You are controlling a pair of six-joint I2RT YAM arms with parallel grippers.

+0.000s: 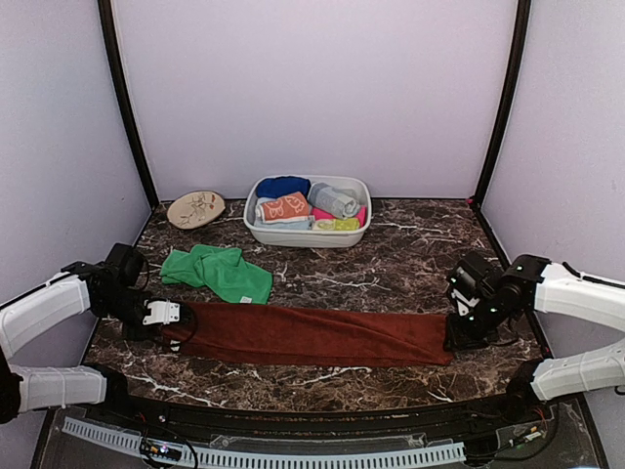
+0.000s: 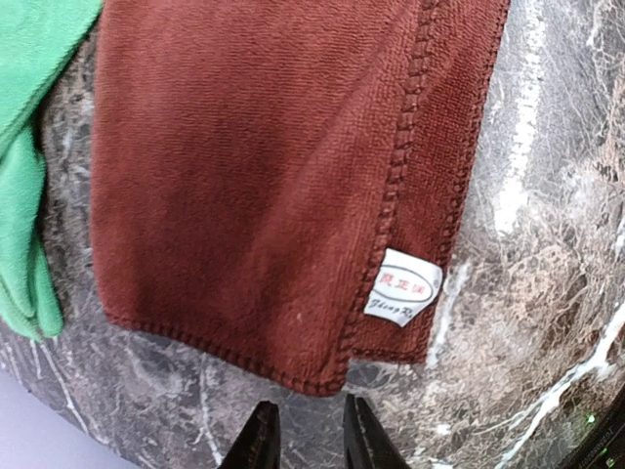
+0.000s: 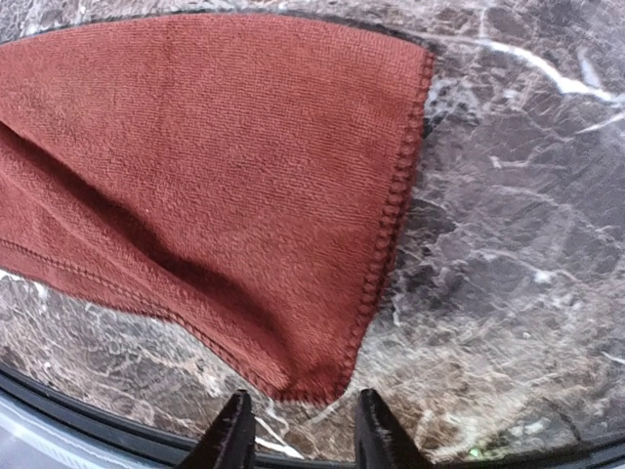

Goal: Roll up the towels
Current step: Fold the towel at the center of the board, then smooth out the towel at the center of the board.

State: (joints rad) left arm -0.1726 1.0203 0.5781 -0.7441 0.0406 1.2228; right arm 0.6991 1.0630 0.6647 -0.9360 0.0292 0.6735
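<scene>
A long rust-brown towel (image 1: 312,335) lies flat in a strip across the front of the marble table. My left gripper (image 1: 174,329) sits at its left end. In the left wrist view the gripper (image 2: 308,425) is open, and the hem with a white tag (image 2: 402,286) lies just beyond the tips. My right gripper (image 1: 457,337) sits at the towel's right end. It (image 3: 303,410) is open too, with the towel's near corner (image 3: 312,386) just ahead of its tips and nothing between them. A crumpled green towel (image 1: 217,271) lies behind the left end. An orange towel with cream prints (image 1: 285,207) lies rolled in the basin.
A white rounded rectangular basin (image 1: 256,231) at the back centre holds several rolled towels. A beige oval disc (image 1: 195,208) lies at the back left. Black frame posts stand at both back corners. The table's front edge runs close below the brown towel.
</scene>
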